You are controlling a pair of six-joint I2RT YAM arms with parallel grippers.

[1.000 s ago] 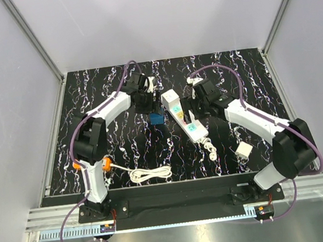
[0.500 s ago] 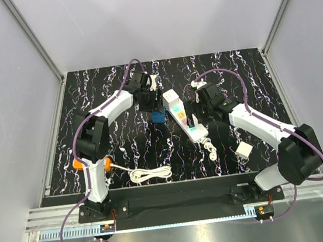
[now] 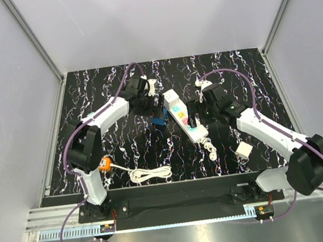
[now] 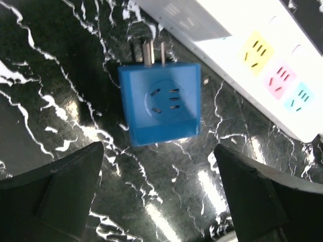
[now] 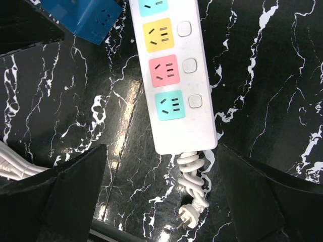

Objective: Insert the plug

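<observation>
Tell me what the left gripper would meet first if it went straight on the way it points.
Most likely the blue plug, lying on the table centred ahead of the open left gripper; depth is unclear.

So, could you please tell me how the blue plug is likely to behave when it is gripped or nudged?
The plug looks like a rigid, flat-sided plastic block, so it should neither bend nor roll. Its smooth sides may slip in a grip. Lying flat with its prongs sideways, it would probably slide, not tip, when pushed.
</observation>
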